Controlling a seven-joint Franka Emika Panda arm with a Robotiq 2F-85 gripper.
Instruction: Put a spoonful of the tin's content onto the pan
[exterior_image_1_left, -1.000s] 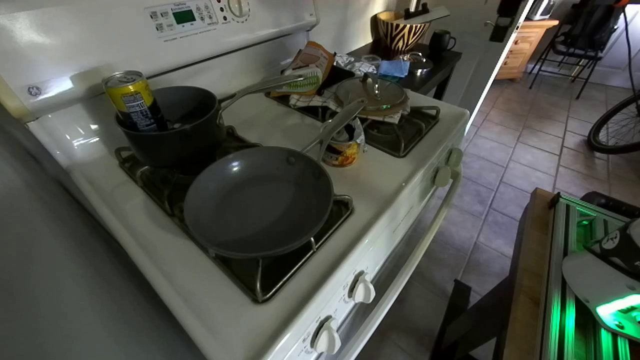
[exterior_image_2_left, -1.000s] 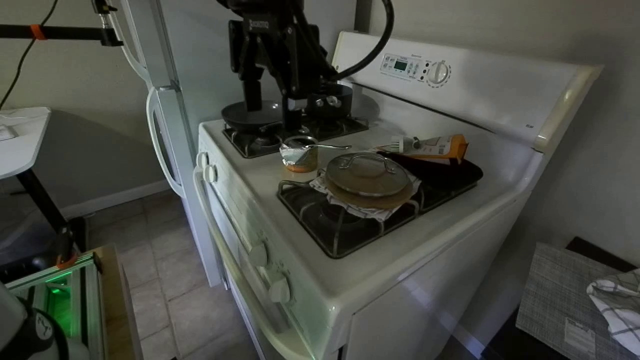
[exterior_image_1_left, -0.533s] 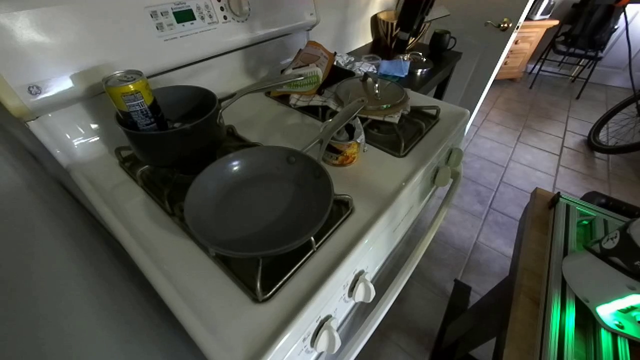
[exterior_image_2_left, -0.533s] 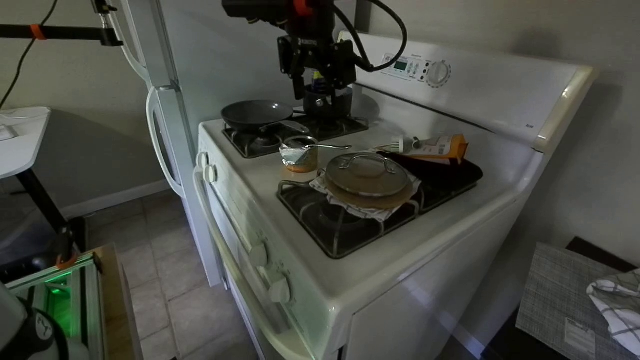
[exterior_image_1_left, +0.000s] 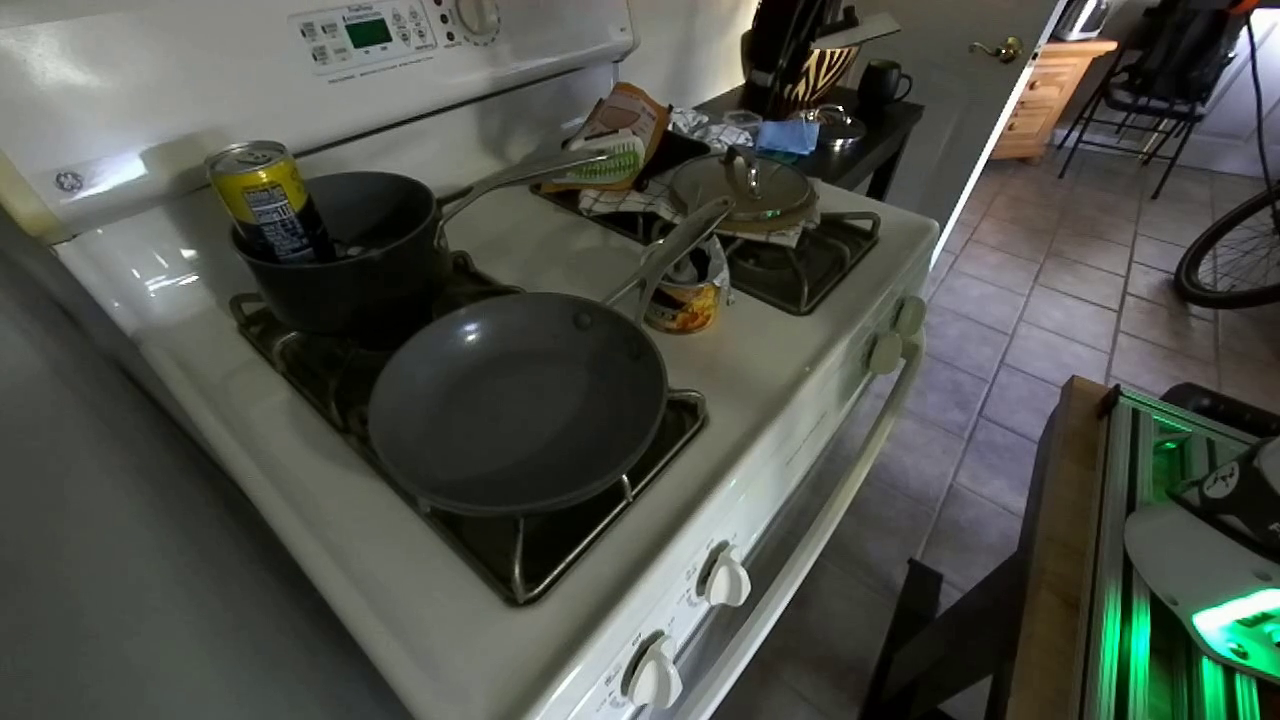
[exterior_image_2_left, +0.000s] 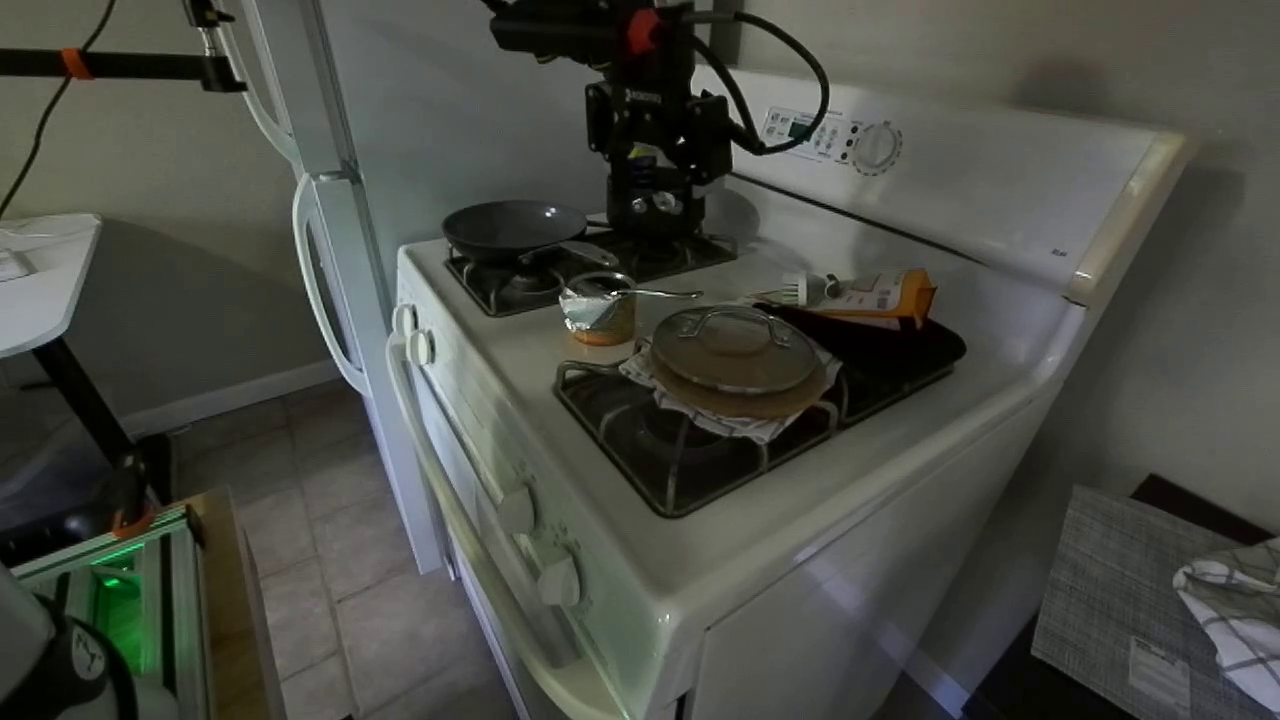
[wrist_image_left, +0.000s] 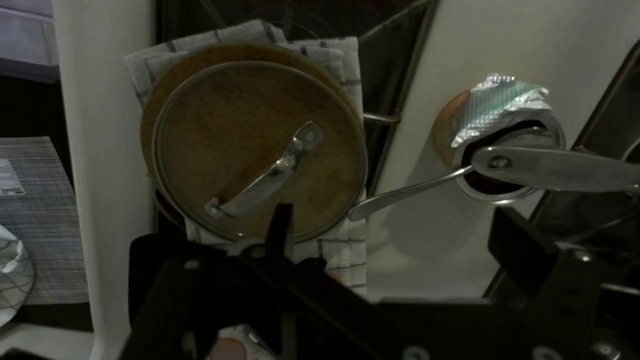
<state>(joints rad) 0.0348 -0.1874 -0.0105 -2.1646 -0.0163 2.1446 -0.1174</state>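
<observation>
Over the last second the pincer (wrist_image_left: 394, 227) is being moved slightly down and toward the back of the stove (exterior_image_1_left: 775, 350), closer to the tin (exterior_image_1_left: 684, 303), while the stuff down there is being left alone. It's being kept spread wide and nothing is being held.

The tin is being left on the white strip between the burner grates (exterior_image_2_left: 678, 468), with some foil (wrist_image_left: 502, 112) being folded over its rim. The spoon (wrist_image_left: 407, 194) is being propped up in it, its handle being aimed toward the lid (wrist_image_left: 245, 160); whether those two are touching can't be made out. The tin's content isn't really being shown either, just a dark inside. The pan (exterior_image_1_left: 520, 400) is being carried by the front grate and no food is being seen in it.

Best guess on what that means: the spoon's handle is probably being lined up for a grab from the back, so the job is being caught early and no scooping is being done yet. One thing to be watched: in the wrist view the tin's mouth is being partly screened by the pan's handle (wrist_image_left: 557, 170), so the spoon could end up being blocked or knocked during the lift.
</observation>
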